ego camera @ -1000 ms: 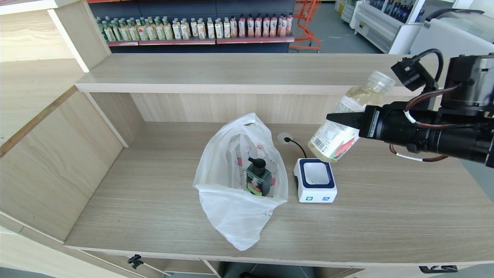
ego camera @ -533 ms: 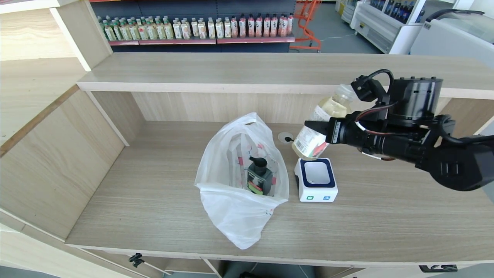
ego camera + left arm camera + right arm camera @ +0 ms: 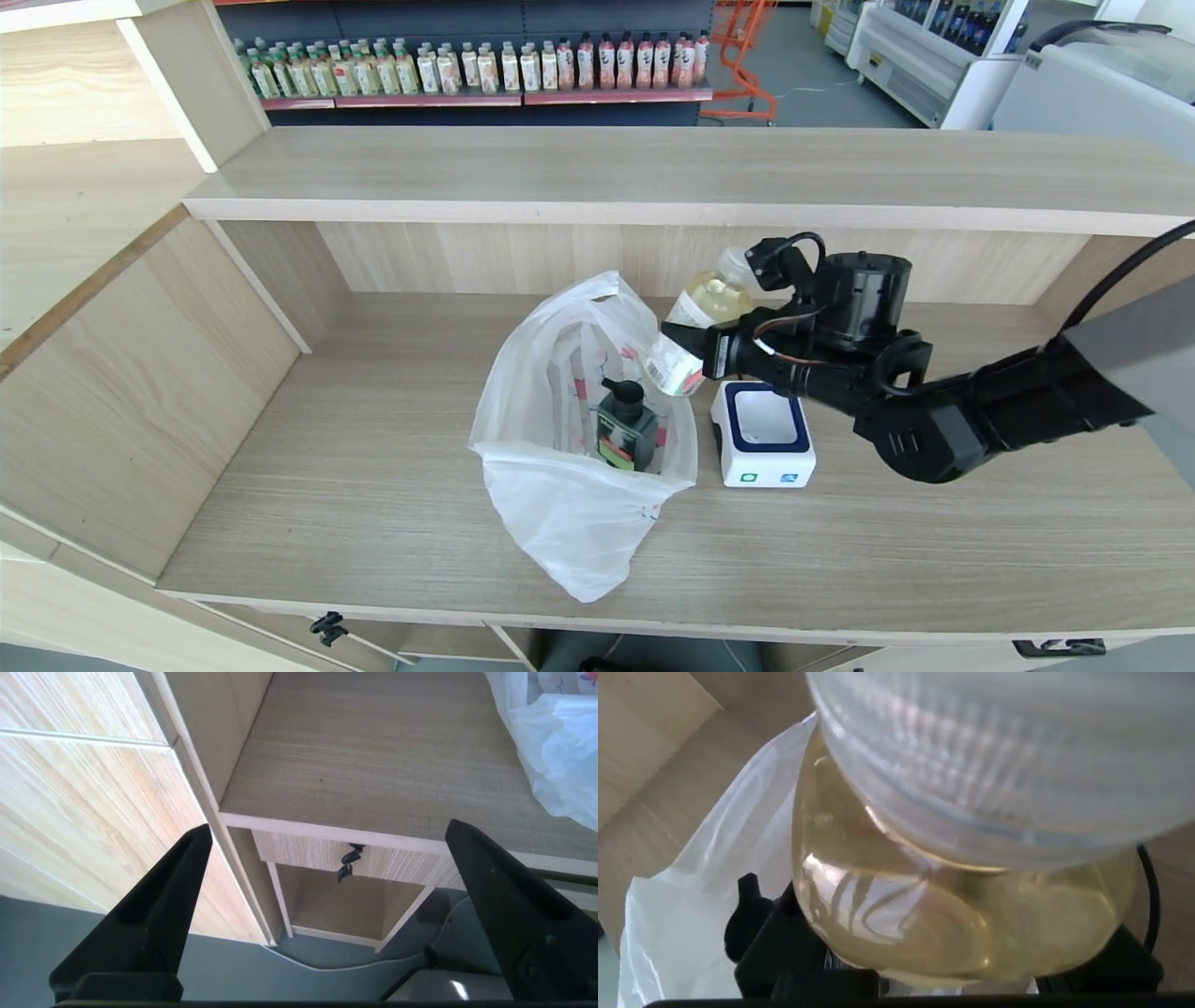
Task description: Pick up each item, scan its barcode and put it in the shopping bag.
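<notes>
The right arm reaches in low from the right, its forearm stretched over the boxy white scanner (image 3: 764, 434) on the wood-grain counter (image 3: 373, 467). The right gripper (image 3: 693, 342) is clamped on the labelled body of a clear plastic bottle (image 3: 698, 313) of pale yellow liquid. The bottle is tilted, ribbed cap up toward the back wall, base just over the mouth of the shopping bag (image 3: 569, 504). The bag is thin, crinkled white plastic, gaping open beside the scanner, with a dark pump bottle (image 3: 627, 429) standing inside. The left gripper (image 3: 327, 831) hangs off the counter's front edge, fingers spread wide, holding nothing.
</notes>
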Available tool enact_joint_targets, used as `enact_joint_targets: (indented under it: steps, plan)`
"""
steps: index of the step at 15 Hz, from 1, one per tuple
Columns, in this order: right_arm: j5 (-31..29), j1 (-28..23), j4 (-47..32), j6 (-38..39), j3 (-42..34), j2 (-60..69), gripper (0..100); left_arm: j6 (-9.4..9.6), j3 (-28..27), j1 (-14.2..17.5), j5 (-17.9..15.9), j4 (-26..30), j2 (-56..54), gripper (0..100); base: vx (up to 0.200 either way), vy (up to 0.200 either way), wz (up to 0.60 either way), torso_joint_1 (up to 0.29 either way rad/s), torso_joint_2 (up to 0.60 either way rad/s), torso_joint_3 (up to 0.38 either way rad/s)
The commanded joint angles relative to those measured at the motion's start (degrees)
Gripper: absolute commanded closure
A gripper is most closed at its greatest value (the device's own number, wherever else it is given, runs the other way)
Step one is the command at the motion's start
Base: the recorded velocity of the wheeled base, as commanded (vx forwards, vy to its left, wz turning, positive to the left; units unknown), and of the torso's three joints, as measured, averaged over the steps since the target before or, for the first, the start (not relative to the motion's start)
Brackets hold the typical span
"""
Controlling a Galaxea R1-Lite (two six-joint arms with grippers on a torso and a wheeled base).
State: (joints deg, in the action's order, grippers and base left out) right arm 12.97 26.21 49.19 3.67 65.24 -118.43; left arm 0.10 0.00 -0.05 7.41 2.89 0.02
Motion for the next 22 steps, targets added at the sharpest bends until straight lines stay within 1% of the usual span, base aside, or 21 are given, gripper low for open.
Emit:
enact_joint_targets:
  steps: [1,4,7,11,14,15,17,19,20,22]
  plan:
    - [0.1,0.9,0.7,-3.8,1.6,-6.4,100,-0.01,0.0,0.0,0.1,0.0,0.0,0,0.0,0.0,0.0,0.0,0.0,0.0]
    - [0.1,1.6,1.9,-5.0,8.0,-11.4,100,-0.01,0.0,0.0,0.1,0.0,0.0,0,0.0,0.0,0.0,0.0,0.0,0.0]
    - [0.2,1.8,1.9,-7.7,12.7,-14.6,100,-0.01,0.0,0.0,0.1,0.0,0.0,0,0.0,0.0,0.0,0.0,0.0,0.0]
    - [0.9,2.1,2.0,-11.3,14.6,-17.1,100,-0.01,0.0,0.0,0.1,0.0,0.0,0,0.0,0.0,0.0,0.0,0.0,0.0]
    - [1.4,2.2,2.1,-12.2,15.1,-17.4,100,-0.01,0.0,0.0,0.1,0.0,0.0,0,0.0,0.0,0.0,0.0,0.0,0.0]
    - [2.2,2.2,2.1,-12.5,16.0,-17.4,0,-0.01,0.0,0.0,0.1,0.0,0.0,0,0.0,0.0,0.0,0.0,0.0,0.0]
    - [2.8,2.0,2.0,-12.1,16.4,-16.8,0,-0.01,0.0,0.0,0.1,0.0,0.0,0,0.0,0.0,0.0,0.0,0.0,0.0]
    - [4.3,2.1,1.6,-8.7,15.5,-13.1,0,-0.01,0.0,0.0,0.1,0.0,0.0,0,0.0,0.0,0.0,0.0,0.0,0.0]
    - [5.8,2.1,0.8,-5.3,13.7,-8.9,0,-0.01,0.0,0.0,0.1,0.0,0.0,0,0.0,0.0,0.0,0.0,0.0,0.0]
    - [6.0,1.5,-0.8,-1.6,8.2,-2.6,0,-0.01,0.0,0.0,0.1,0.0,0.1,0,0.0,0.0,0.0,0.0,0.0,0.0]
